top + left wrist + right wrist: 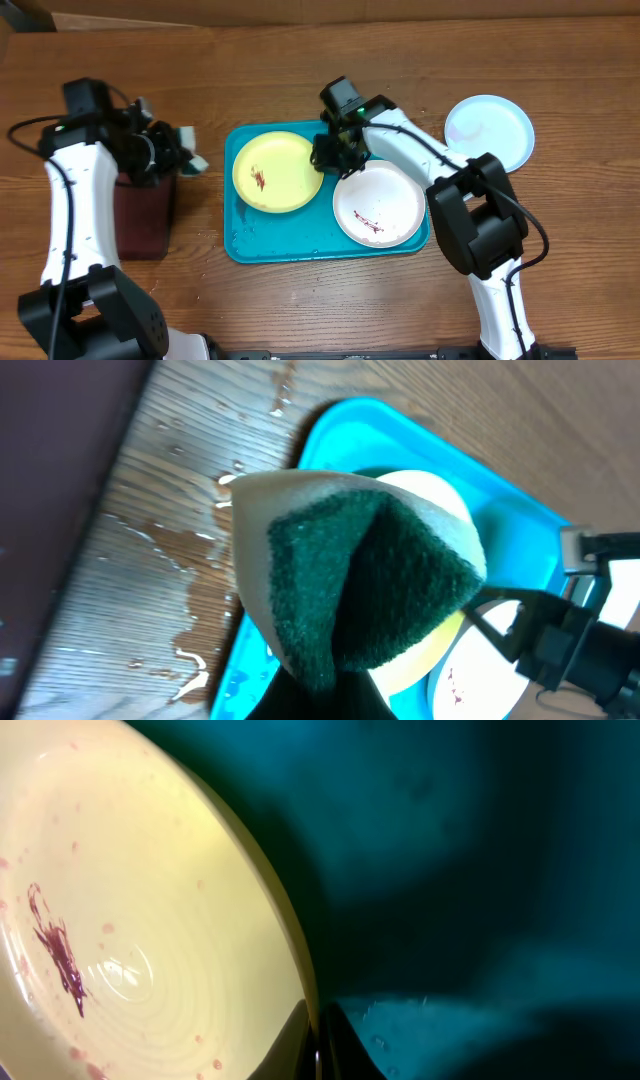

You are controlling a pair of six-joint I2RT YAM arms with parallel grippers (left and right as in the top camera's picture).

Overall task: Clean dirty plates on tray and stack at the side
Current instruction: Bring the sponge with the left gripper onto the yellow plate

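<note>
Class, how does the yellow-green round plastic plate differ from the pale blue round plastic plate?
The yellow-green round plastic plate lies in the turquoise plastic tray; the pale blue round plastic plate lies on the wooden table. The yellow-green one bears a red-brown smear; the pale blue one looks clean. The right gripper pinches the yellow-green one's rim; nothing touches the pale blue one. Both are round and shallow.

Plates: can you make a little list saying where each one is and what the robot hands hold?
yellow plate: on the tray, red smear
white plate: on the tray, red smears
pale blue plate: on the table, right of tray
left gripper: shut on sponge
right gripper: shut on yellow plate's rim
</note>
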